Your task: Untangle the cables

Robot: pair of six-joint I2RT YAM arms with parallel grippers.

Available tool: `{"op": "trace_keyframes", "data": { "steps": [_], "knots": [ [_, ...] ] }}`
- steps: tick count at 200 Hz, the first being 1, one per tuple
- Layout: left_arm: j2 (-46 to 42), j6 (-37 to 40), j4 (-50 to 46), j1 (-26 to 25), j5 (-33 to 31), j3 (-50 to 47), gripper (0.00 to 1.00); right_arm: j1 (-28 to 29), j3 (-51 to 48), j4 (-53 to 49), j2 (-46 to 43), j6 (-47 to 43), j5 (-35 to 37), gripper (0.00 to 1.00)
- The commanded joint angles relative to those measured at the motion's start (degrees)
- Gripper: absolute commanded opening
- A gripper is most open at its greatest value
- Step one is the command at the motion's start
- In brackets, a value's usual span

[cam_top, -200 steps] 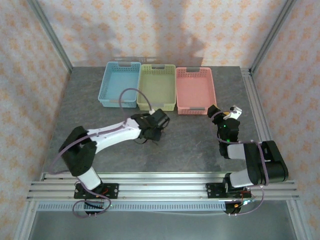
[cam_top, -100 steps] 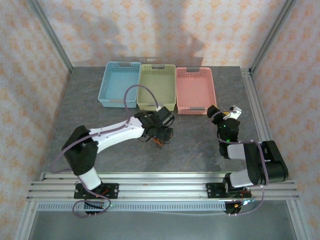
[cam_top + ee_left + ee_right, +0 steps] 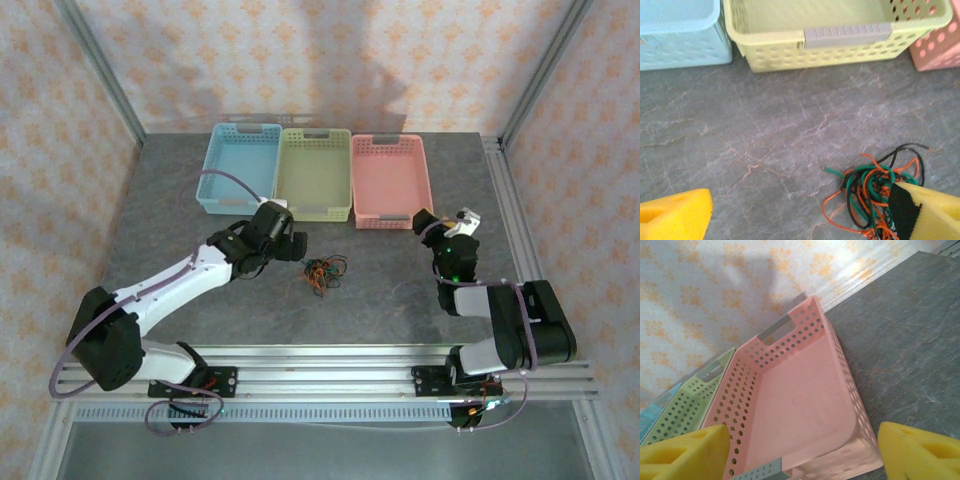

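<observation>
Left arm: the left gripper [image 3: 292, 246] is raised over the grey stone-patterned table [image 3: 180, 200], in front of the gap between the blue basket [image 3: 240, 168] and the green basket [image 3: 314, 172]. In the left wrist view its yellow fingers [image 3: 675, 217] stand wide apart with table and part of the cable tangle between them; nothing is held.

Task item: the cables [image 3: 322, 272] lie as one loose tangle on the table, just right of the left gripper and in front of the green basket, clear of all three baskets. The wrist view shows orange, green and black wires looped through one another, with one green end poking out to the left. The tip of the right-hand finger overlaps the tangle's lower right part; the finger is above it, not touching.

Right arm: folded back near its base, with the right gripper [image 3: 445, 222] raised beside the near right corner of the pink basket [image 3: 392, 180]. Its yellow fingers [image 3: 920, 450] are spread wide and carry nothing. The right wrist camera looks down into the pink basket, whose visible floor is bare.

Baskets: blue, green and pink stand side by side at the far side of the table, touching or nearly so
</observation>
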Motion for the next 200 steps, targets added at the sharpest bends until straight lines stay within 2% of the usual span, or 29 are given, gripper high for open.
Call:
{"op": "trace_keyframes", "data": {
  "steps": [1, 13, 34, 76, 105, 143, 165, 182, 200],
  "knots": [
    [-2.25, -0.11, 7.85, 2.01, -1.01, -3.26, 0.93, 1.03, 1.8, -0.66, -0.33, -1.8, -3.44, 0.76],
    [-2.99, -0.61, 11.76, 3.54, -1.15, -6.35, 0.92, 1.76, 2.07, -0.84, -0.58, -2.86, -4.42, 0.75],
    [-4.96, -1.73, 15.19, 6.97, 4.07, -9.28, 0.92, 3.04, 2.56, -1.15, -0.89, -4.62, -6.77, 0.73],
    [-8.02, 0.2, 20.73, 7.16, 6.14, -12.58, 0.91, 7.36, 4.75, -3.08, -1.67, -8.31, -11.19, 0.7],
    [-10.53, 0.56, 26.51, 7.17, 7.95, -16.16, 0.91, 12.07, 9.28, -12.64, -2.94, -12.46, -11.9, 0.69],
    [-15.71, 0.67, 29.74, 7.21, 5.9, -19.44, 0.92, 16.69, 17.24, -28.72, -4.8, -20.32, -13.59, 0.69],
    [-16.94, -0.03, 30.85, 7.16, 6.37, -20.06, 1.0, 17.59, 19.43, -30.54, -2.81, -22.07, -17.2, 0.7],
    [-16.66, -0.41, 30.94, 7.27, 6.94, -19.58, 1.0, 18.2, 19.11, -28.69, 0.78, -24.14, -19.09, 0.69],
    [-15.25, -5.47, 25.11, 7.94, 1.07, -16.74, 1.0, 18.32, 18.69, -24.74, 4.46, -24.22, -20.8, 0.67]
  ]
}}
